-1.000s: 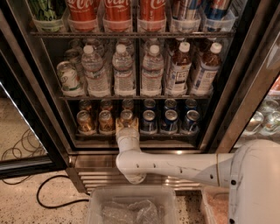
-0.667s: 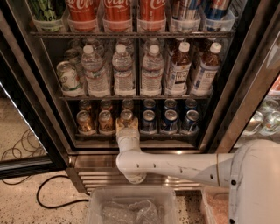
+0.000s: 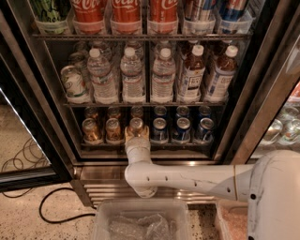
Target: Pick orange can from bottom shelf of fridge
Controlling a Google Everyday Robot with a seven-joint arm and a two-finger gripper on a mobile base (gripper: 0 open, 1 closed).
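Note:
The fridge (image 3: 43,98) stands open with its dark wire racks in view. On the bottom shelf (image 3: 190,145), several orange cans fill the left half, and blue cans (image 3: 182,129) fill the right half. My gripper (image 3: 137,135) reaches in from below at the front of this shelf. It sits right at the third orange can (image 3: 136,124) of the front row. That can's silver top shows just above the white wrist, and its lower body is hidden behind the gripper. Two more orange cans (image 3: 102,131) stand to its left.
Water and tea bottles (image 3: 133,77) fill the middle rack, and red cola cans (image 3: 125,11) the top one. The ribbed steel base (image 3: 197,165) lies under my arm. A clear plastic bin (image 3: 140,218) sits on the floor in front. A black cable (image 3: 49,211) and the open door (image 3: 23,176) are at the left.

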